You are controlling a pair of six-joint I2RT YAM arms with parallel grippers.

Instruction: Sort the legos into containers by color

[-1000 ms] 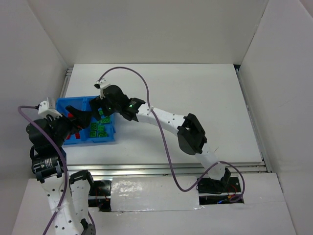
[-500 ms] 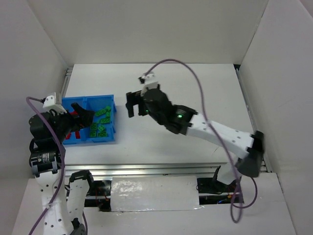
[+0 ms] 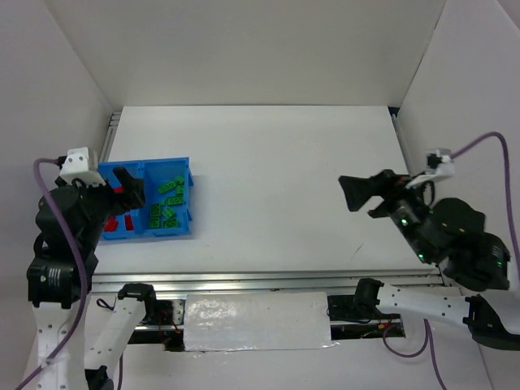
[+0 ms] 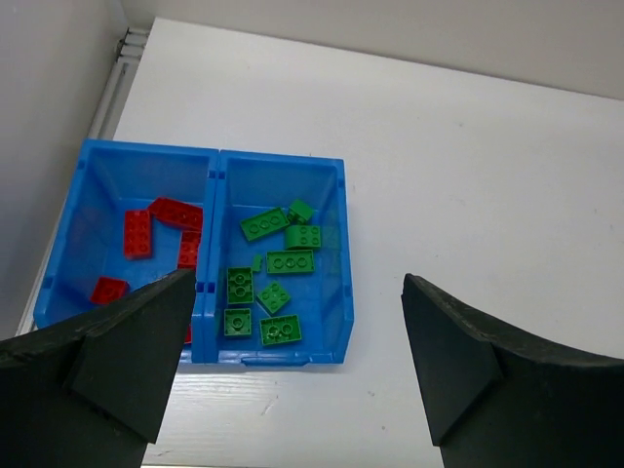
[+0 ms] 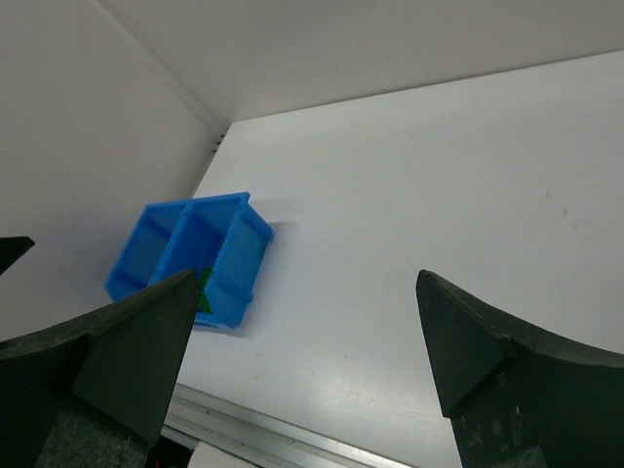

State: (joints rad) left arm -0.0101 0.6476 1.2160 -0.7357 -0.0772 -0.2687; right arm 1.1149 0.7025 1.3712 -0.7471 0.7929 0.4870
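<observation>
White tabletop point(image 3: 276, 162), white walls point(image 3: 244, 57) on three sides; we are inspecting via overhead and both wrist cams. We are finding the blue bin point(image 3: 162, 231) sitting at the tabletop's left side, close to the L arm point(image 3: 61, 236). L tool point(image 4: 297, 281) is hovering above the bin, jaws standing wide apart, gripping nothing. Red legos point(image 4: 137, 234) are lying in the left compartment point(image 4: 107, 195) and green legos point(image 4: 290, 261) in the right compartment point(image 4: 292, 185), w/ the middle wall point(image 4: 210, 244) standing between them. Part of the red side is hiding behind the L tool, so we are not vouching for that corner. R tool point(image 3: 361, 195) is hanging over the tabletop's right side, well apart from the bin, jaws likewise spread wide and carrying nothing.
</observation>
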